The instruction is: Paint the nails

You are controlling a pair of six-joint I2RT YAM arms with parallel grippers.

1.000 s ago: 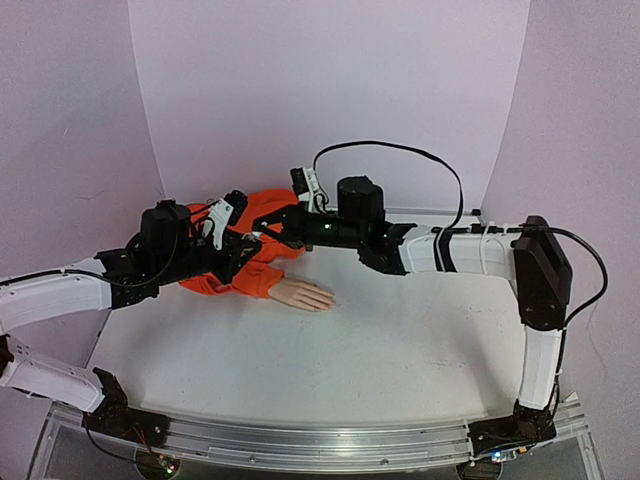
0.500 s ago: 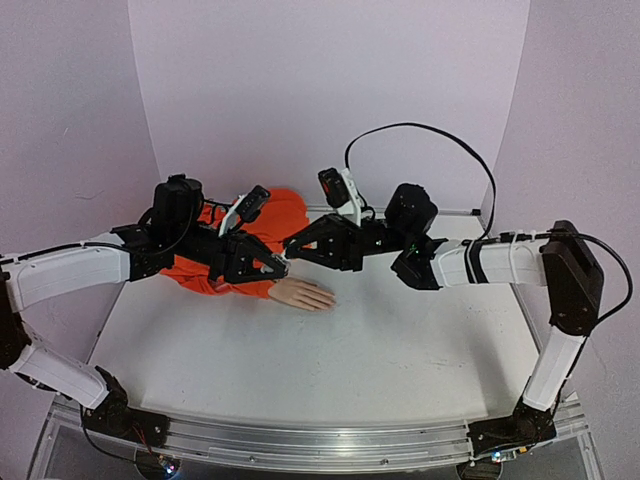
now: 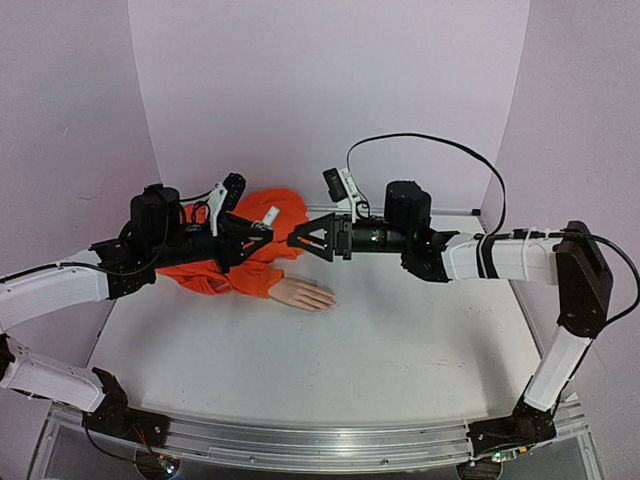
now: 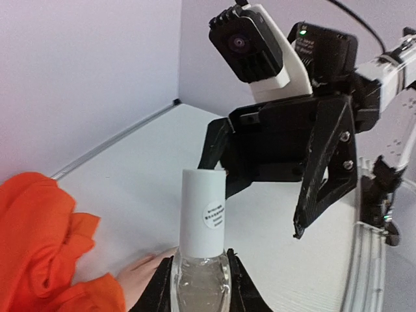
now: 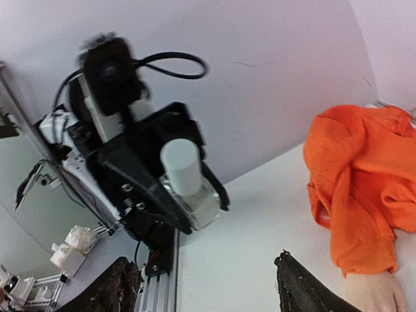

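My left gripper (image 3: 258,228) clamps a small clear glass bottle with white cap (image 4: 203,218) | right gripper (image 3: 305,241) gapes wide, facing it | risk: closing off-centre could knock it loose.

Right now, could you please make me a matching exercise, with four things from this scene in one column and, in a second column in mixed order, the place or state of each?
Column A
1. clear bottle with white cap
2. right gripper
3. mannequin hand
4. orange sleeve

Column B
a. lies flat on the table
b. open, holding nothing
c. bunched up at the wrist end of the hand
d. clamped in the left gripper, raised off the table

Right pairs: 1-d, 2-b, 3-a, 4-c
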